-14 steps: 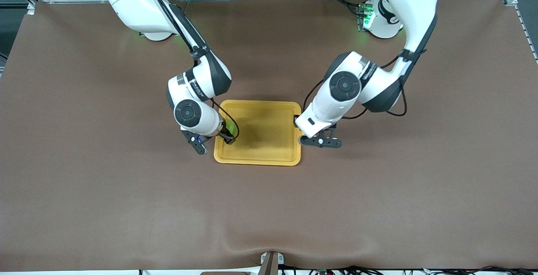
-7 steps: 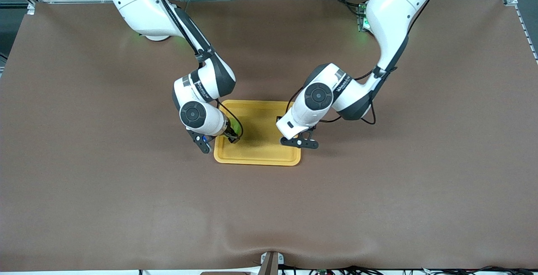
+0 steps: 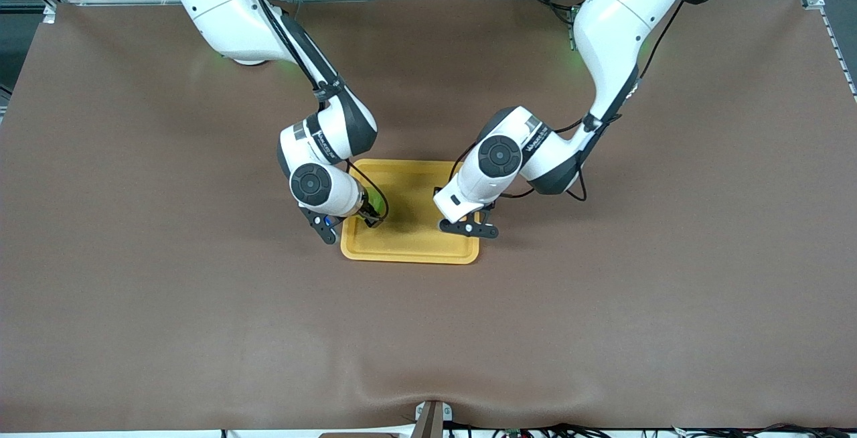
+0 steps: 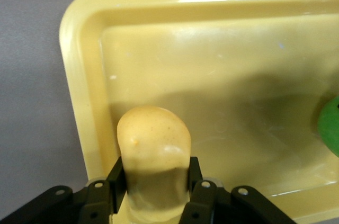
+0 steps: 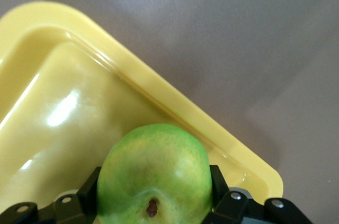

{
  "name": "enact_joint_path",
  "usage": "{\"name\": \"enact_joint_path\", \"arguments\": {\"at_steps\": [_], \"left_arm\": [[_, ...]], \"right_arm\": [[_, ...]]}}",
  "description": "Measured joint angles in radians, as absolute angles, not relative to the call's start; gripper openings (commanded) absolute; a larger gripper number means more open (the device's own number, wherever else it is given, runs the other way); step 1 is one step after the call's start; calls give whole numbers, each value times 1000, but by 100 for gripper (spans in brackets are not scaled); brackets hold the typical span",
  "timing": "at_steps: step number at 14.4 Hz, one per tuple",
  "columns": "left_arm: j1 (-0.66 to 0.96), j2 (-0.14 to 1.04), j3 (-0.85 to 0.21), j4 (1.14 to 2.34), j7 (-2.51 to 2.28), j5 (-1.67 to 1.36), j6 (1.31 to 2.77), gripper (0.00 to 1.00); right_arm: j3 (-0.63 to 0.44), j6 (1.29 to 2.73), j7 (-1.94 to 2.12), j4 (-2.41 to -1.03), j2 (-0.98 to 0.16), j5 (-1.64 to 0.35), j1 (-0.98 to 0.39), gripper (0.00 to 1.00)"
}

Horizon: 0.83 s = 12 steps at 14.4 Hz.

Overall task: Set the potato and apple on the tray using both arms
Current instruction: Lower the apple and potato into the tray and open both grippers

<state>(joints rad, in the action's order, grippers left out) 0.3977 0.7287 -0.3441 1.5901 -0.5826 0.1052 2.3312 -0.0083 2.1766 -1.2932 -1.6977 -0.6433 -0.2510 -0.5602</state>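
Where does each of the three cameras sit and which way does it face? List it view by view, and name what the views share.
Front view: high across the table, facing both arm bases; shows the tray, both arms, the right gripper and the left gripper over it.
Left wrist view: on the left arm's wrist, looking down past its jaws, which clamp the potato.
Right wrist view: on the right arm's wrist, looking down past its jaws, which clamp the apple.
Shared: all three show the tray; the left wrist view also catches the apple's green edge.
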Motion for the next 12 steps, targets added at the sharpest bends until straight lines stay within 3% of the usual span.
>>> {"name": "enact_joint_path", "arguments": {"at_steps": [4,6,8,9,12], "left_arm": [[399,742,-341,1589,-583,157,2335,30],[399,745,-338,1589,-583,159,2335,37],[399,750,-336,1588,-583,159,2335,59],[399,753,-335,1586,-583,159,2336,100],[397,755,-333,1570,-583,168,2339,100]], "right_arm": [[-8,2177,-1304,-1698,-651,-251,-577,100],[-9,2177,-1305,-1698,-651,-251,-577,100],[-12,2174,-1305,-1696,-651,-251,-577,100],[-14,2165,-1305,-1693,-650,-251,-576,100],[-23,2119,-1304,-1677,-629,-251,-569,100]]}}
